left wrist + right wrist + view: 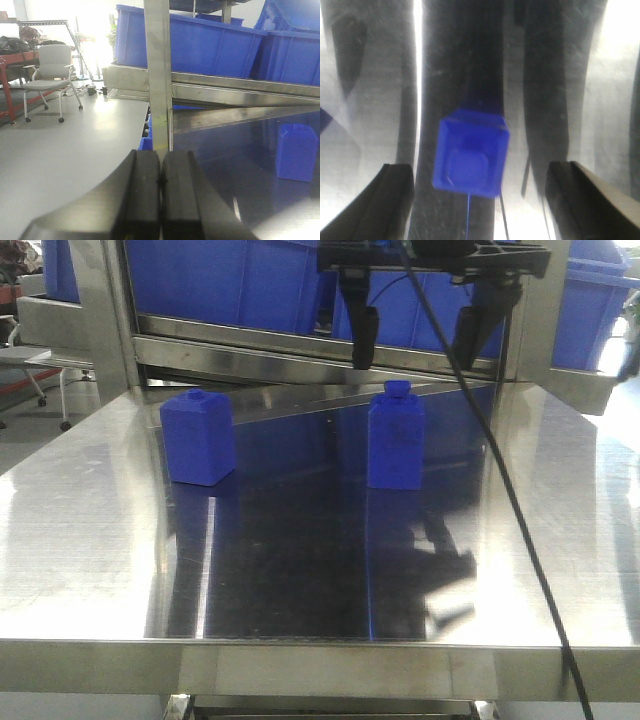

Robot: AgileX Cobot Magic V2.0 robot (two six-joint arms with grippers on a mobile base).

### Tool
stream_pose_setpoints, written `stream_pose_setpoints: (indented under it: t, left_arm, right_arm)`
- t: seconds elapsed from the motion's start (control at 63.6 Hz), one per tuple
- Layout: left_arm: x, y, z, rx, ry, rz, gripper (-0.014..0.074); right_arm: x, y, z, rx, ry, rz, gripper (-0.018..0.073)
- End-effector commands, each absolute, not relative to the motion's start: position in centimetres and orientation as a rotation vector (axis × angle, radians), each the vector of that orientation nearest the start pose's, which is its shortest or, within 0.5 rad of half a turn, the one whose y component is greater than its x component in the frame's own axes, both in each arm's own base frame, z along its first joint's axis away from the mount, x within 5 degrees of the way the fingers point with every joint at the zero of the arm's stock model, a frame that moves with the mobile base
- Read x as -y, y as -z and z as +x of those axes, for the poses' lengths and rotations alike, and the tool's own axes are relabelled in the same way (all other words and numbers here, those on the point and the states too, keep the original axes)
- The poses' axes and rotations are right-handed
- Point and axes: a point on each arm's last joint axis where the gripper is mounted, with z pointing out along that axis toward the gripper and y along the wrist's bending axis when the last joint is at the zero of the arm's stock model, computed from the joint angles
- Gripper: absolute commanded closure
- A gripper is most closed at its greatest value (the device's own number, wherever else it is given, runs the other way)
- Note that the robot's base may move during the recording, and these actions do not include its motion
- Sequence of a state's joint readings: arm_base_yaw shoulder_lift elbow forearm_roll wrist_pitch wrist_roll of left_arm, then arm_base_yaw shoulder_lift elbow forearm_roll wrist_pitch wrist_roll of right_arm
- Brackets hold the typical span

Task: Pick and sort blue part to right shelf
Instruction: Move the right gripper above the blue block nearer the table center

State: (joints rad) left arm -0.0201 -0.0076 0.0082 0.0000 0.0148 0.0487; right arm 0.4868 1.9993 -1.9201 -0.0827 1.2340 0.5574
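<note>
Blue part (pixel 396 437) stands upright at the back middle of the table, cap up, directly beneath the right arm. Treat it as your target. Notes, big items down.

Table (pixel 100 540): bare glossy steel. Reflections smear the part's outline (trust the wrist view for edges).

Bins (pixel 240 285): blue, lined up on the shelf behind the table. You cannot tell from these views which level counts as the right shelf.

Second part (pixel 197 437): same shape, also upright, well apart to the left of the target. It sits on the left arm's side, probably one for a later pass.

Right gripper (pixel 420 335): jaws spread wide, holding nothing, hanging above the target. In its wrist view the part's top lies between the two fingers (pixel 395 200), slightly left of centre, with clearance on both sides. That spread is what a straight descent needs. Judged step: pre-grasp, nothing sorted yet.

Left gripper (pixel 160 200): pads pressed together, empty, raised at the table's left side, clear of the right arm's work.

Cable (pixel 500 490): crosses the front view from the right arm down past the table's right front. Watch that it doesn't brush the target when you lift.
</note>
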Motion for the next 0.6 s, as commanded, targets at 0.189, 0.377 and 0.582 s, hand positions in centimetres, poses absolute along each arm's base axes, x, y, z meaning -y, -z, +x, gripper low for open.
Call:
stream_pose_setpoints:
  t: [0.189,0.377,0.582]
  left_arm:
    - [0.1,-21.1,5.5,-1.417,-0.014,0.042,0.0461]
    - [0.1,-21.1,5.5,-1.417,-0.014,0.042,0.0461]
    - [0.1,-21.1,5.5,-1.417,-0.014,0.042,0.0461]
  right_arm:
    - [-19.6,-32.1,38.5,-2.783,-0.147,0.099,-0.0053]
    - [-19.7,-31.2,38.7,-2.810,-0.147,0.231,-0.0053]
    - [-19.8,-30.0,39.0,-2.850,-0.112,0.243,-0.0053]
